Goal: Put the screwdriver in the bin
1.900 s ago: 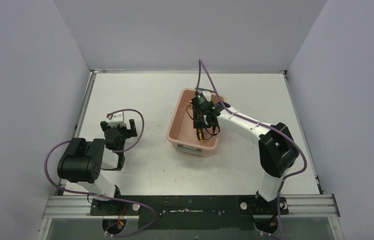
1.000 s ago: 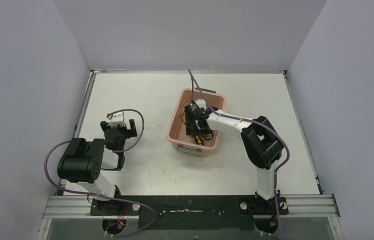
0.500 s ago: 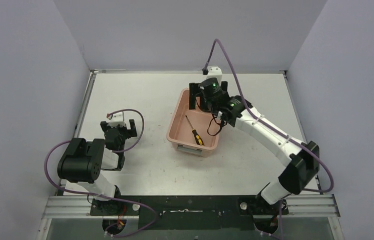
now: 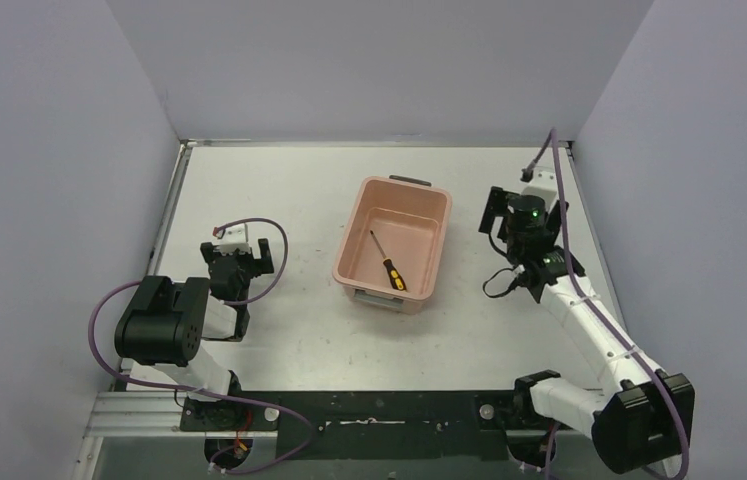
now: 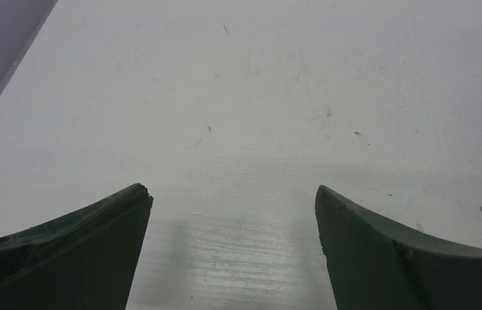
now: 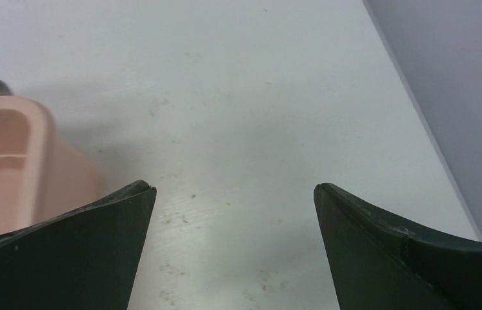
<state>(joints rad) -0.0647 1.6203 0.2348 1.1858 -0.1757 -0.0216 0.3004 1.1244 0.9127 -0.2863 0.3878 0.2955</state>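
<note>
Sitting closest to the arm bases (image 4: 211, 405), the left gripper (image 5: 233, 194) was over the left part of the table (image 4: 279, 190), well apart from the bin. Its wrist view showed the two dark fingers (image 5: 64, 252) spread wide, with only bare, lightly scuffed tabletop between them; it held nothing.

Farther in, near the middle of the table, stood the bin (image 4: 349, 243). Its long sides ran away from the bases, and grey clips (image 4: 408, 180) sat at its two short ends. The screwdriver (image 4: 387, 262) lay flat on the bin's floor, in the nearer half and at a slant. The black-and-yellow handle pointed toward the near right corner and the thin shaft toward the far left.

To the right of the bin and a little farther back, the right gripper (image 4: 524, 203) was over open table, clear of the bin's right wall. In its wrist view the fingers (image 6: 412, 258) were also wide apart and empty, with white tabletop between them. A rounded corner of the bin showed at the left edge of that view and the grey side wall (image 6: 457, 97) at the right.
</note>
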